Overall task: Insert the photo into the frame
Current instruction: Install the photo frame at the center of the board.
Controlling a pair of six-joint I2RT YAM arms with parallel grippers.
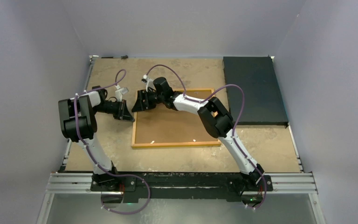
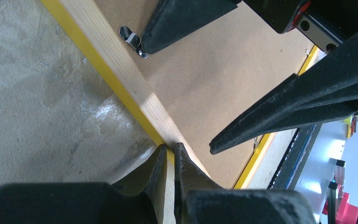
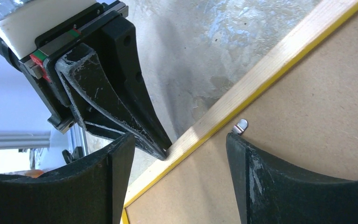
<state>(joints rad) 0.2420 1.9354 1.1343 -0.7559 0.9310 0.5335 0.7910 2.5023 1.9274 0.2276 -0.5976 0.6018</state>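
The frame [image 1: 175, 144] lies face down on the table, its light wood reverse up and its yellow edge showing. A brown backing board [image 1: 172, 123] fills it. My left gripper [image 1: 129, 116] is shut at the frame's left rail [image 2: 121, 70], its fingertips touching the rail's edge. My right gripper [image 1: 137, 101] is open over the same rail [image 3: 270, 60], one fingertip [image 3: 233, 140] next to a small metal clip [image 3: 240, 126] on the board. The left gripper's tip also shows in the right wrist view [image 3: 161, 151]. The photo is not in view.
A dark rectangular mat [image 1: 254, 91] lies at the back right of the table. Small metal clips [image 2: 131, 41] sit along the frame's inner edge. The walls close in on both sides.
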